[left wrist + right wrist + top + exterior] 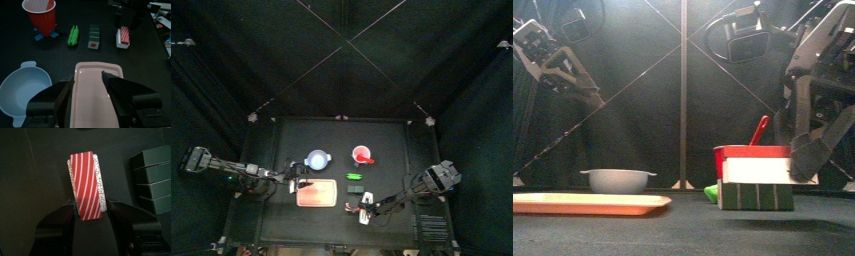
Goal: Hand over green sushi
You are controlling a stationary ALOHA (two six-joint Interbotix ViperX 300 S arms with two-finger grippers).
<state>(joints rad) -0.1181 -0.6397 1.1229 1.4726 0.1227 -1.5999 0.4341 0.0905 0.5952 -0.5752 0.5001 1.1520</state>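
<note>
The green sushi (94,36), a dark green block with a white and red end, lies on the table between a green pea pod (74,35) and a red-striped sushi (123,36). It also shows in the top view (354,187) and in the right wrist view (155,180). My right gripper (90,208) is closed on one end of the red-striped sushi (85,185), beside the green sushi. My left gripper (90,80) is open and empty above the pink tray (90,100).
A red cup (40,17) with a red stick in it stands at the back of the table. A blue-grey bowl (23,90) sits next to the tray. In the top view the tray (317,194) is front left and the bowl (317,158) is behind it.
</note>
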